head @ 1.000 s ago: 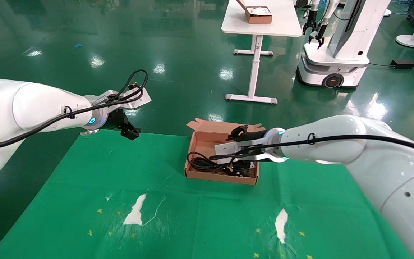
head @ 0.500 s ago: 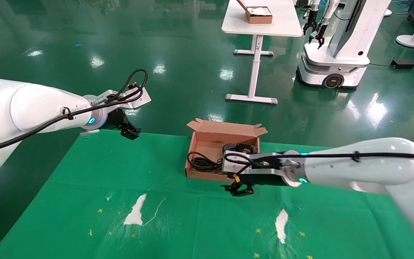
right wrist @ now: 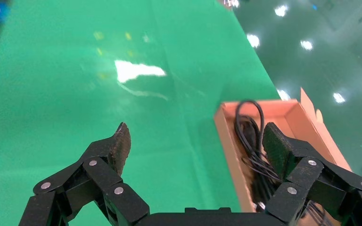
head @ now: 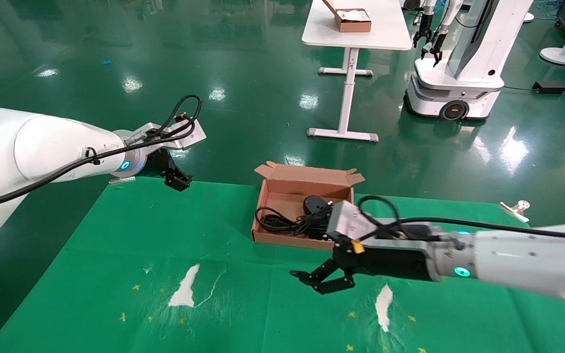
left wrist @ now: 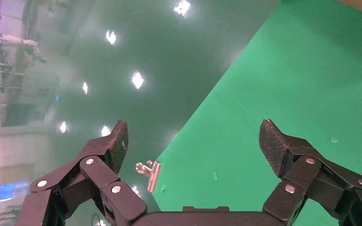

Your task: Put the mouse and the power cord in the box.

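The mouse (head: 315,203) lies inside the box (head: 282,187), toward the box's far right part, with its thin cable running into the tangle beside it. The power cord (head: 277,221) also lies inside the box, its black loops filling the near left part of the floor and touching the near wall. In the right wrist view the cord (right wrist: 250,136) shows as dark loops along the box (right wrist: 226,136) interior; the mouse cannot be made out there.

The box sits open on the green bench (head: 115,255), near the bench's far edge, with small flaps standing along its far rim.

The right gripper (head: 322,280) is outside the box, just in front of its near wall and low over the bench cloth, apart from the cardboard. Its jaws are spread and hold nothing; the right wrist view shows both fingertips (right wrist: 118,141) wide apart with green cloth between them.

The left gripper (head: 177,180) hangs at the bench's far left edge, well apart from the box. Its jaws are spread and empty, as the left wrist view confirms by its separated fingertips (left wrist: 120,139). A metal clip (left wrist: 150,170) sits on the bench edge near that gripper. A second clip (head: 515,209) sits on the far right edge.

White worn patches (head: 184,287) mark the cloth near the front.
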Available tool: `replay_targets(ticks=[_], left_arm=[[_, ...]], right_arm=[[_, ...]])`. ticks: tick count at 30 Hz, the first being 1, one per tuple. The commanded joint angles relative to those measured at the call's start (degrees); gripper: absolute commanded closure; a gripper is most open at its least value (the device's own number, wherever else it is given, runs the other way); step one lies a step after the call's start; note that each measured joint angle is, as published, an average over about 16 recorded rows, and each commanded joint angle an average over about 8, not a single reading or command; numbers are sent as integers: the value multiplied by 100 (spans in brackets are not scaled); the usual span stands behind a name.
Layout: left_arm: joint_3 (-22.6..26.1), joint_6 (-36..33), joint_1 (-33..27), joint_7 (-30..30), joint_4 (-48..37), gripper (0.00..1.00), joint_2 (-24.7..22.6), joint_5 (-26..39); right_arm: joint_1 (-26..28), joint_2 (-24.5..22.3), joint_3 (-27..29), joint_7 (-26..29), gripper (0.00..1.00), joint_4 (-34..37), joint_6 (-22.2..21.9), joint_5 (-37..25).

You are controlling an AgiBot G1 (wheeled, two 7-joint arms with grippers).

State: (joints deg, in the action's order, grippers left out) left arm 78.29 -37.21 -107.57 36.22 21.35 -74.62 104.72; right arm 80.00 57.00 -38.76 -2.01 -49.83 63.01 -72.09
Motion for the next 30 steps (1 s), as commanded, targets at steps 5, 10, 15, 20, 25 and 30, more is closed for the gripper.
replay_targets(ticks=[5,10,15,20,25,30], left_arm=[[-402,-311,299,-158,342,0,257,-407],[-928,-720,687,-374,782,0,591,-938],[-1457,-1133,1078,-591,1226,0,928,-1472],[-1987,-1546,1470,-808,1670,0,1265,-2007],[-2521,-1961,1863,-1027,2117,0,1604,-2545],[-3045,-2370,2251,-1242,2557,0,1938,-3075]], right_arm=[[-359,-428,443,249,0,-462,442,589],[-657,-783,810,455,0,-846,808,1077],[-957,-1141,1180,662,0,-1233,1178,1569],[-1257,-1499,1550,870,0,-1620,1547,2061],[-1560,-1859,1923,1079,0,-2009,1919,2556],[-1790,-2134,2207,1238,0,-2305,2203,2934]])
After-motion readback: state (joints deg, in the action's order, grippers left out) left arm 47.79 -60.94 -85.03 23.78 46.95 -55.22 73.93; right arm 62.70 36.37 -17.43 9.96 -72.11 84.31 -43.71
